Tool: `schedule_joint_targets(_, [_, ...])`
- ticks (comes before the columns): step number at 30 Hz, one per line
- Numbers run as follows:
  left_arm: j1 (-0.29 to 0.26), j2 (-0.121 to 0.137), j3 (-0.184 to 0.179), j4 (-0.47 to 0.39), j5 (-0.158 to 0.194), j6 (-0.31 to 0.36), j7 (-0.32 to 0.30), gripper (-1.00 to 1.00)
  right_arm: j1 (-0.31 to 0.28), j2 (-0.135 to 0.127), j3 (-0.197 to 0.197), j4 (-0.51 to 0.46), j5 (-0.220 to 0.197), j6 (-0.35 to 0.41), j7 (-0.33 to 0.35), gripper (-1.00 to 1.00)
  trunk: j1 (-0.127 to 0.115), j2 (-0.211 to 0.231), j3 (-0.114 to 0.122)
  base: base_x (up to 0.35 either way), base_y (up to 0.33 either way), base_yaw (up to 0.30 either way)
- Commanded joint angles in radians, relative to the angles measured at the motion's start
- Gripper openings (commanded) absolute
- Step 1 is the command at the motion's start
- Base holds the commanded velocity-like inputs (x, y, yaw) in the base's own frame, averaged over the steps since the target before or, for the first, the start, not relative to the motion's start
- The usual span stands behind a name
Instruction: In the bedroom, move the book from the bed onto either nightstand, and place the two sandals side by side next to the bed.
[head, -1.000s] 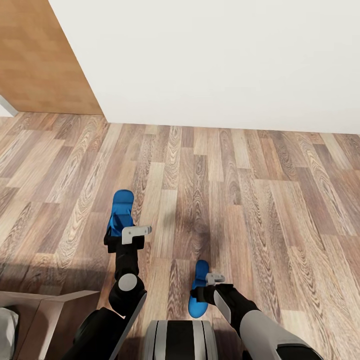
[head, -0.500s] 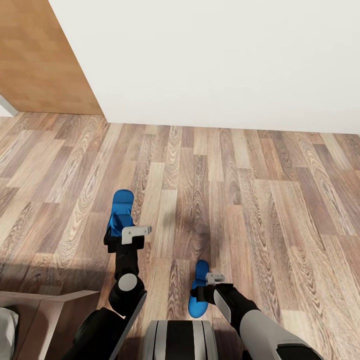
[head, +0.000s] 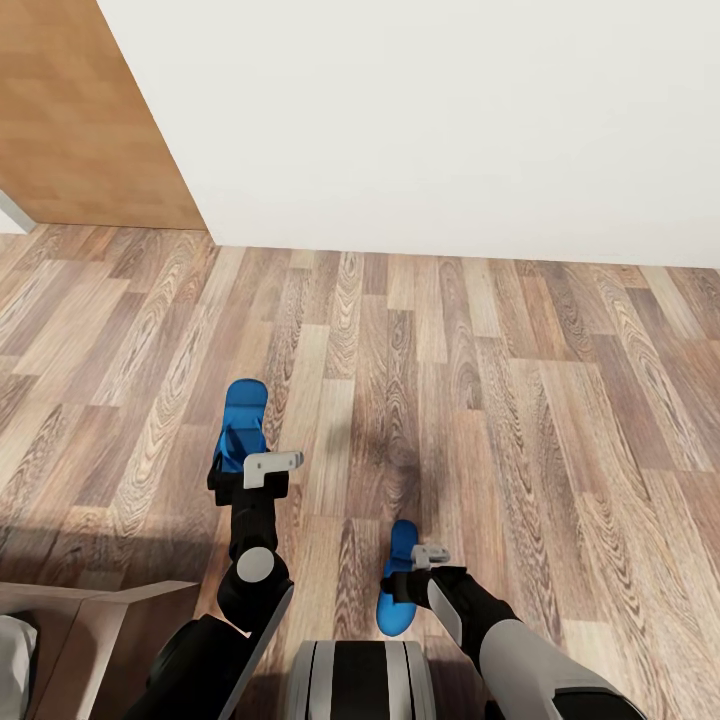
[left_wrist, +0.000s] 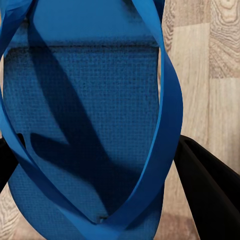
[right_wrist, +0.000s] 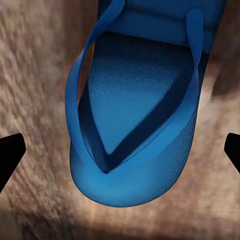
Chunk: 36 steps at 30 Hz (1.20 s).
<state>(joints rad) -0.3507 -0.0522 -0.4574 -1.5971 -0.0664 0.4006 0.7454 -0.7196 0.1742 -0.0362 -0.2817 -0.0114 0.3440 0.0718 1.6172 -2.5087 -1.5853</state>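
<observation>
Left gripper (left_wrist: 100, 165) closed on sandal (left_wrist: 85, 115); right gripper (right_wrist: 120, 150) spread, straddling second sandal (right_wrist: 140, 115) untouched

Home interior, likely bedroom: wood-plank floor (head: 480, 380) running to plain white wall (head: 450, 110); light wooden door (head: 80, 120) showing at 10 o'clock; one blue sandal (head: 243, 420) lying on floor, the other held up in left gripper.

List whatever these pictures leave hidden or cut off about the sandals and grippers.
- Head view: left sandal toe end, covered by the left gripper.
- Head view: right sandal middle, covered by the right gripper.
- Left wrist view: sandal cropped by picture edges.
</observation>
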Motion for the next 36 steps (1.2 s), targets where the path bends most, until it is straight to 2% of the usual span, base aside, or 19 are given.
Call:
schedule_joint_targets(1, [-0.001, 0.0, -0.001, -0.001, -0.007, 0.009, 0.003, -1.0, 0.0, 0.0, -0.004, -0.002, -0.001, 0.006, 0.002, 1.0, 0.0, 0.0, -0.001, 0.0, 0.0, 0.0])
schedule_joint_targets(23, [-0.001, 0.002, -0.001, -0.001, -0.007, 0.007, 0.005, -1.0, 0.0, 0.0, -0.004, -0.002, -0.001, 0.006, 0.002, 1.0, 0.0, 0.0, -0.001, 0.0, 0.0, 0.0])
schedule_joint_targets(30, [-0.001, 0.002, -0.001, -0.001, -0.007, 0.007, 0.005, -1.0, 0.0, 0.0, -0.004, -0.007, -0.001, 0.006, 0.002, 1.0, 0.003, -0.002, -0.028, 0.0, 0.0, 0.0])
schedule_joint_targets(36, [-0.001, 0.002, -0.001, -0.001, -0.007, 0.007, 0.006, -1.0, 0.0, 0.0, -0.004, -0.012, -0.001, 0.006, 0.002, 1.0, 0.003, -0.002, -0.028, 0.0, 0.0, 0.0])
